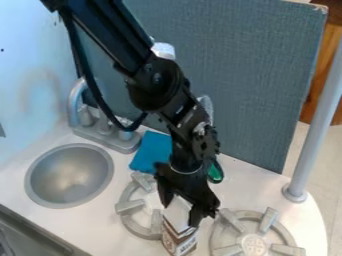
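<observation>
- Pinching the carton (179, 242) near its top, my hand (179, 214) has its fingers closed against opposite sides; the narrow top probably suits this grip.
- I hold it roughly upright toward the worktop's (87, 220) front edge, between two burners (135, 212) (254, 244) that crowd sideways moves. I cannot tell whether its base touches down.
- Behind me, a blue cloth (148, 156) lies near the tall board (250, 75), which limits backward room.

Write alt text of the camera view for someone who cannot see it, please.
A black two-finger gripper has its jaws around a brown and white carton, between two grey stove burners on a white counter. Behind lies a flat blue item; at left is a round metal sink.
</observation>
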Motion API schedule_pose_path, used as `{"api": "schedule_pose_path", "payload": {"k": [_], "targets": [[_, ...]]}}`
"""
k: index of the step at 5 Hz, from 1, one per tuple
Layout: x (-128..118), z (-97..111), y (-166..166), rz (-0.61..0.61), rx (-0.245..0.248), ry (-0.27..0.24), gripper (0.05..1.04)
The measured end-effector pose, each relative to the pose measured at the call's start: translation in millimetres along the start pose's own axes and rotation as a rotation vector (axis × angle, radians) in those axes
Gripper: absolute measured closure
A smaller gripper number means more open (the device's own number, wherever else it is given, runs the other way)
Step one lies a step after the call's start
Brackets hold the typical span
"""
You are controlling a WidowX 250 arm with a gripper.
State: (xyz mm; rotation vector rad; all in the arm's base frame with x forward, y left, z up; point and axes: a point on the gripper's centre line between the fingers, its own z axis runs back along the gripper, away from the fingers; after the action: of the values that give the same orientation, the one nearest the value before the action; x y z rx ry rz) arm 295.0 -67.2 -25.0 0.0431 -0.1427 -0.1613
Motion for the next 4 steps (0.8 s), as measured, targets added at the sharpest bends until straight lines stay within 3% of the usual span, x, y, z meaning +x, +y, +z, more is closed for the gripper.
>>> {"api": "schedule_pose_path", "payload": {"k": [1, 3, 4], "targets": [[0.4, -2.1, -3.5, 0.001, -0.013, -0.004, 0.253], [0.0, -11.2, -10.4, -0.031, 0.006, 0.003, 0.075], [4.1, -11.1, -10.7, -0.055, 0.010, -0.024, 0.079]]}}
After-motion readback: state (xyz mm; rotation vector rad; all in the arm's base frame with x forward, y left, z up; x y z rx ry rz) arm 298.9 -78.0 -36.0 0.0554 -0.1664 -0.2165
